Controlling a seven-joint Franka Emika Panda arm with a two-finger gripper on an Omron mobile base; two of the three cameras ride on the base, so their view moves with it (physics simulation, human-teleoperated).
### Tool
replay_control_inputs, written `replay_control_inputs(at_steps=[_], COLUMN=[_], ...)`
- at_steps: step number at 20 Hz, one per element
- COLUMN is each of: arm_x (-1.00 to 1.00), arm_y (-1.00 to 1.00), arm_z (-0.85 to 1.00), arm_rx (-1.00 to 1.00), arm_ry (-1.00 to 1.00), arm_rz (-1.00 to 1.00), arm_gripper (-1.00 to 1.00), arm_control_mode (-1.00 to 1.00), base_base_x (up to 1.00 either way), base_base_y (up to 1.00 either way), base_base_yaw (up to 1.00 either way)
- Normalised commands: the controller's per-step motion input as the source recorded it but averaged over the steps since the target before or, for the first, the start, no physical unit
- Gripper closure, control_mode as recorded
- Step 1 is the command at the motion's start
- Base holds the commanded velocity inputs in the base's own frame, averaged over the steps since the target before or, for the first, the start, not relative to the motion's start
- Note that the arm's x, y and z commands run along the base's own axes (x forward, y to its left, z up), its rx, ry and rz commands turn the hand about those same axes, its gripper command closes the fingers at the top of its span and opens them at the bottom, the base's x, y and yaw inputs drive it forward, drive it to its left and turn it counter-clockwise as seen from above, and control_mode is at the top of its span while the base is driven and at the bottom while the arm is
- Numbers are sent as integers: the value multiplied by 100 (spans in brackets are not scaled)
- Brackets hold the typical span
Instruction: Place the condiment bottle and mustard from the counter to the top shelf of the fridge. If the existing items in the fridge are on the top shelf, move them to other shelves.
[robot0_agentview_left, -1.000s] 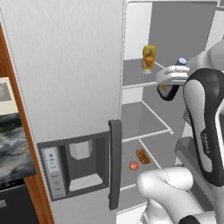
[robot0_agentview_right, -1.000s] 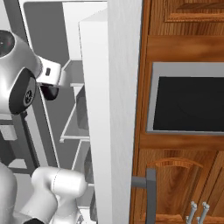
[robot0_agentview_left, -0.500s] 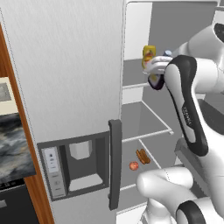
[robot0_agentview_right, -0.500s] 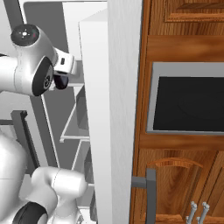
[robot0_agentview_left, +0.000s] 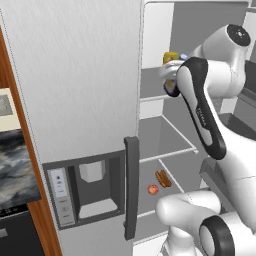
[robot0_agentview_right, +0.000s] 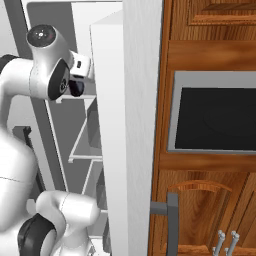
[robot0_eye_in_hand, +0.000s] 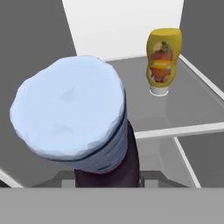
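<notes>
This is a home kitchen. A steel fridge (robot0_agentview_left: 75, 75) with a water dispenser (robot0_agentview_left: 92, 187) in its door stands open, showing glass shelves (robot0_agentview_left: 167, 152). On the right are wooden cabinets (robot0_agentview_right: 210, 30) with a built-in oven (robot0_agentview_right: 215, 120).

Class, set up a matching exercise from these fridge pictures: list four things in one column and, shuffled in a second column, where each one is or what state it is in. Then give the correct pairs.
Things:
1. mustard bottle
2. condiment bottle with the pale blue cap
3. tomato
4. water dispenser

Places or states:
A. set into the closed fridge door
B. standing cap-down on the top shelf
C. held in the fingers, close to the hand camera
D. lying on a lower shelf beside a brownish item

Pairs: 1-B, 2-C, 3-D, 4-A
</notes>
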Motion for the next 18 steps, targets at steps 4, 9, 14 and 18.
replay_control_inputs(at_steps=[4,9,14,18], arm_x=[31,34,37,32], arm_y=[1,0,7,14], arm_z=[-13,-14,-16,-25], arm_rx=[-4,-2,0,0], arm_ry=[0,2,2,3], arm_rz=[0,0,0,0], arm_gripper=[100,100,100,100], arm_control_mode=[-100,-100,-100,-100], base_base_x=[0,0,0,0], base_base_y=[0,0,0,0], base_base_yaw=[0,0,0,0])
